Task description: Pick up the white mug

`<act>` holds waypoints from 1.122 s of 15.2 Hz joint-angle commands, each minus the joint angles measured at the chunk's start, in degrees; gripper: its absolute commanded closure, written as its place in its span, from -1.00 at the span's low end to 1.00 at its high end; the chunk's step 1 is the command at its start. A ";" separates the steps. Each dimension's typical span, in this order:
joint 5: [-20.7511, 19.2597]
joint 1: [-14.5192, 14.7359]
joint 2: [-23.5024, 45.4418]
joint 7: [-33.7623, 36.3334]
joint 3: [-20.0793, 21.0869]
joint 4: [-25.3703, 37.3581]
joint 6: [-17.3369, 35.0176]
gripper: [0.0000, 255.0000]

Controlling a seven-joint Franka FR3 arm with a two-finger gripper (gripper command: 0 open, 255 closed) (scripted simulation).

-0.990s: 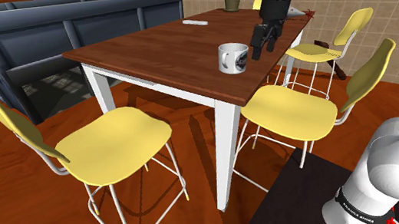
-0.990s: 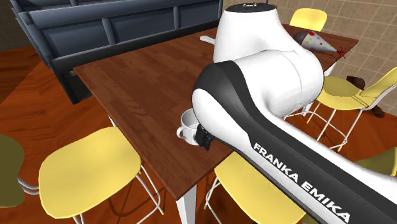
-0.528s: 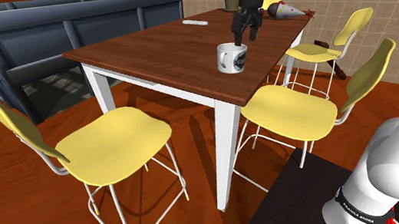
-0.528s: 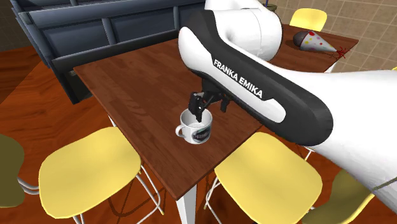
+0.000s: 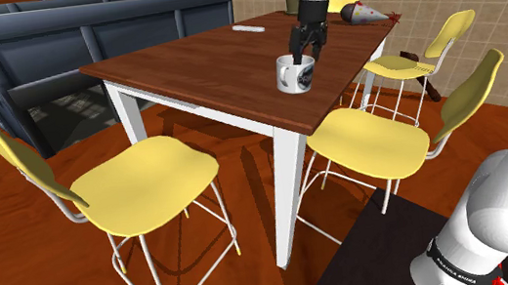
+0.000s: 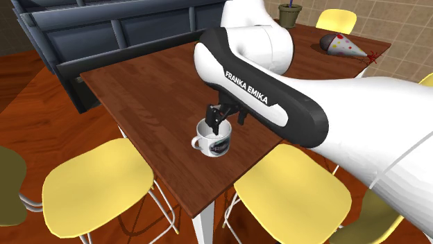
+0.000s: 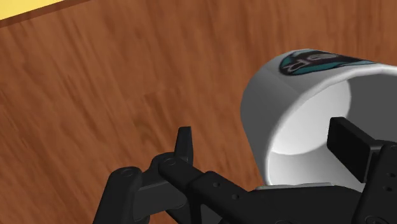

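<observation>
The white mug (image 5: pixel 294 75) with a teal and black logo stands upright on the brown wooden table (image 5: pixel 204 64), near the edge toward the stand. In the second exterior view the mug (image 6: pixel 216 141) has its handle pointing to that view's left. My black gripper (image 5: pixel 303 52) hangs straight down over the mug's rim, open. In the wrist view the gripper (image 7: pixel 267 141) straddles the mug's (image 7: pixel 286 102) wall: one finger (image 7: pixel 184 145) stands outside it over the wood, the other finger (image 7: pixel 351 145) is inside the cup. Neither pad presses the wall.
Yellow chairs (image 5: pixel 144 183) (image 5: pixel 370 143) stand around the table's near sides. A potted plant (image 6: pixel 288 12), a grey cone-shaped hat (image 6: pixel 340 44) and a small white object (image 5: pixel 249 30) lie at the far end. Dark blue furniture (image 5: pixel 82 33) lines the back.
The gripper swung from beside the mug, on the shoulder view's right, to above it, then came down to the rim. The mug has not moved.
</observation>
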 commanded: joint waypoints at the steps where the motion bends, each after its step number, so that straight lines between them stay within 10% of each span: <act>1: -0.03 0.01 -0.29 0.00 0.03 -1.62 1.35 -1.00; 2: -0.03 0.01 -0.30 0.00 0.03 -1.63 1.35 -1.00; 3: -0.04 0.00 -0.31 -0.04 0.01 -1.59 1.30 1.00; 17: 0.09 0.02 0.88 0.07 -0.03 3.63 -2.73 1.00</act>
